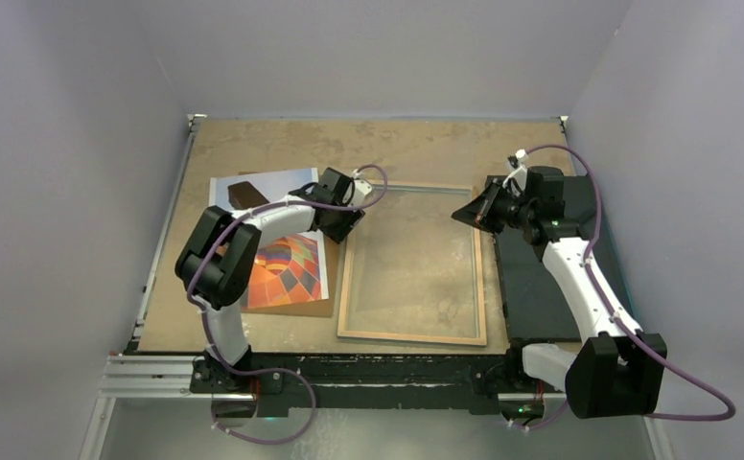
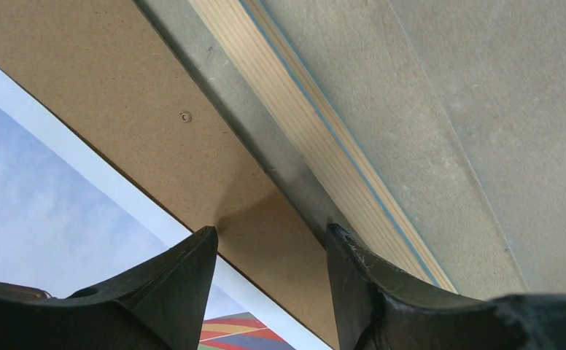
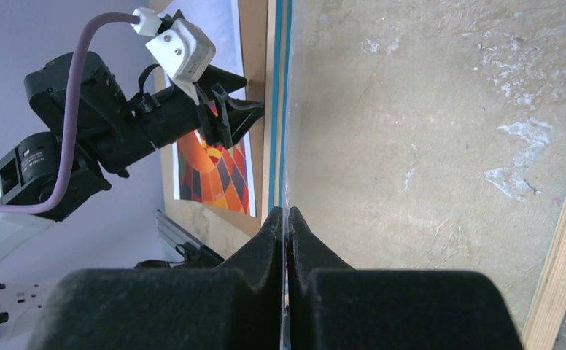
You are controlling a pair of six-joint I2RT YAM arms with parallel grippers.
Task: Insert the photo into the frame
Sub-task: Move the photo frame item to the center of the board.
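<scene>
My L gripper (image 1: 342, 222) hangs low by the upper left corner of the frame (image 1: 411, 337). Its jaws are spread w/ nothing in them. One fingertip (image 2: 200, 244) is at the white edge of the photo (image 1: 291, 266). The other is by the frame's wood rim, w/ a strip of the brown backing board (image 2: 141, 95) between them. I think I'm here b/c that edge is the one I must get under to lift the photo and slide it over.

My R gripper (image 3: 286, 219) has its jaws pressed tight together, and I see nothing pinched in them. Its tip is over the glass near the upper right of the frame. It's held well above the frame, not touching it.

The frame lies flat in the middle of the top view, wood back up, so the photo can drop in from above.

The photo lies face up on the board, just left of the frame and partly under my L arm. It's thin and flat w/ a white border. It has blue sky and pale clouds at the top, and orange, red and dark squares lower down. A small dark brown basket is printed near its upper left corner.
</scene>
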